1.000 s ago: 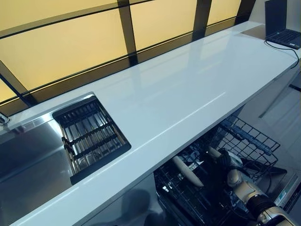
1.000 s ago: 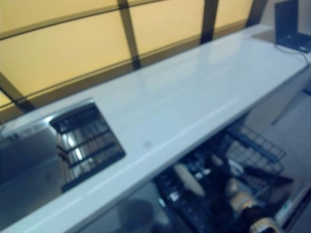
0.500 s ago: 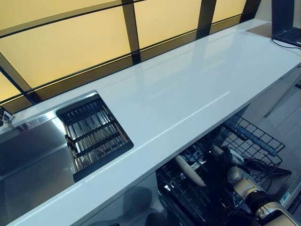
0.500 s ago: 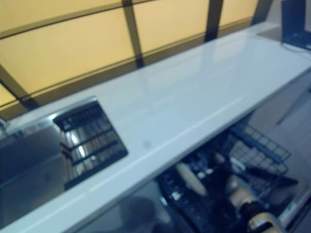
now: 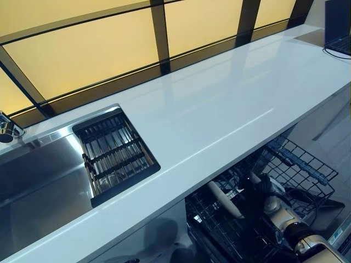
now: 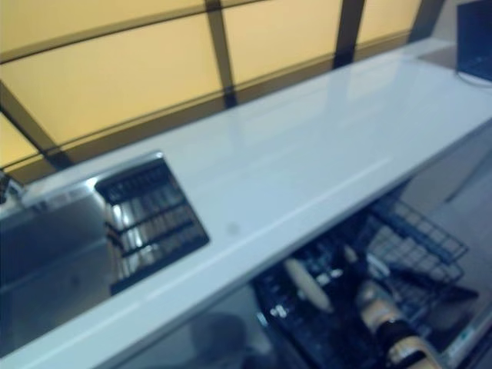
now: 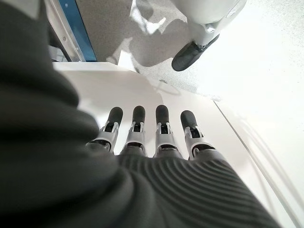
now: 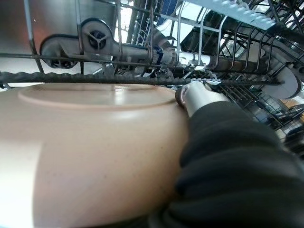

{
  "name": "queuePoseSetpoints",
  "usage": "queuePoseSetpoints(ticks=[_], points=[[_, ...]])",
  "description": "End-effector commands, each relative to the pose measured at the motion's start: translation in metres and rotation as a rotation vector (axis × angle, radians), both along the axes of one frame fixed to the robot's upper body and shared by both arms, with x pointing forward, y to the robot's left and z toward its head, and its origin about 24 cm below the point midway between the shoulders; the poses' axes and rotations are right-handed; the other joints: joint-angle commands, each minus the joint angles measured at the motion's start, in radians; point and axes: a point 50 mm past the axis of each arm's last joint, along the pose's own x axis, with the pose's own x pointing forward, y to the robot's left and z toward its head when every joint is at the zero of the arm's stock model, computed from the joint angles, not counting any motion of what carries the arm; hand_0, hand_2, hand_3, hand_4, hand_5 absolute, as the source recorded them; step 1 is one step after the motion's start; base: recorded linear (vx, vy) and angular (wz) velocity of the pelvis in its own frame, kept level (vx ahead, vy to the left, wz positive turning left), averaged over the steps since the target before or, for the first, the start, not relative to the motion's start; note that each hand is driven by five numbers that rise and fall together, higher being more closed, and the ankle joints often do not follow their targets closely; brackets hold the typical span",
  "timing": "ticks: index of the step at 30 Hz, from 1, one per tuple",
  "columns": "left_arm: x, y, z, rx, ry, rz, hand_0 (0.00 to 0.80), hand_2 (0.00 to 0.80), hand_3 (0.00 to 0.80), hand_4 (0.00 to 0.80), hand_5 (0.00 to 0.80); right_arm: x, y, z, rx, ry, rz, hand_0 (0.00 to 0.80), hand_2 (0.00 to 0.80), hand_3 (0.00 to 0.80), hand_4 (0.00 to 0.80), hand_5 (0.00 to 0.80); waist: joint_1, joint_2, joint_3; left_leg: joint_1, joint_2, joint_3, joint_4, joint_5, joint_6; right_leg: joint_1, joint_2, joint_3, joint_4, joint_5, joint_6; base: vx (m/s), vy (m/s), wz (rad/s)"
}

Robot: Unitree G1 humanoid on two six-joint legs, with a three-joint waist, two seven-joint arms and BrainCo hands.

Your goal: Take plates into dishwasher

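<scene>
A beige plate point(image 8: 90, 142) fills the right wrist view, lying against my right hand point(image 8: 228, 161), whose thumb point(image 8: 197, 97) presses on its rim. From the head, my right hand point(image 5: 262, 189) is down inside the pulled-out dishwasher rack point(image 5: 214, 224) under the counter edge. A beige plate point(image 5: 224, 199) stands on edge in that rack just left of the hand. My left hand point(image 7: 147, 135) shows only in its own wrist view, fingers straight, holding nothing, above a white surface.
The long white countertop point(image 5: 219, 109) overhangs the dishwasher. A steel sink point(image 5: 33, 186) with a black drain rack point(image 5: 116, 156) and a tap point(image 5: 7, 130) lies at the left. A wire upper basket point(image 5: 299, 164) sticks out at the right. A laptop point(image 5: 339, 27) sits far right.
The whole picture has shifted, so the camera has moved. My right hand stays in the dishwasher rack with the plate, hardly moved.
</scene>
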Motion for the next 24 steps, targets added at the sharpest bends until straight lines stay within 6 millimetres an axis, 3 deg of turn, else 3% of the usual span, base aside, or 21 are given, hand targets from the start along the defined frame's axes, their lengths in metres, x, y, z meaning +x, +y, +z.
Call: queuePoseSetpoints(ticks=[1,15,24], points=[[0.013,0.000,0.006,0.024,-0.025,-0.060,0.000,0.000,0.000,0.000,0.000,0.001,-0.015,0.002,-0.024,0.049,-0.084,0.800,0.800,0.800,0.800,0.800,0.019,-0.049,-0.018,-0.065,-0.040,0.011,-0.011,0.013,0.012,-0.008,-0.008,-0.014,0.051,-0.062,0.037,-0.004,-0.003,0.03],[0.017,0.002,0.009,0.036,-0.033,-0.076,0.000,0.000,0.000,0.000,0.000,-0.010,-0.029,-0.014,-0.056,0.144,-0.139,0.800,0.800,0.800,0.800,0.800,0.027,-0.047,-0.008,-0.069,-0.045,0.003,-0.011,0.012,0.019,-0.021,-0.007,-0.020,0.059,-0.058,0.037,0.001,0.000,0.02],[0.026,0.003,0.014,0.042,-0.058,-0.081,0.000,0.000,0.000,0.000,0.000,-0.010,-0.037,-0.011,-0.084,0.147,-0.154,0.800,0.800,0.800,0.800,0.800,0.027,-0.043,0.012,-0.088,-0.046,-0.003,-0.011,0.016,0.022,-0.045,-0.005,-0.022,0.064,-0.053,0.038,-0.023,-0.015,0.01]])
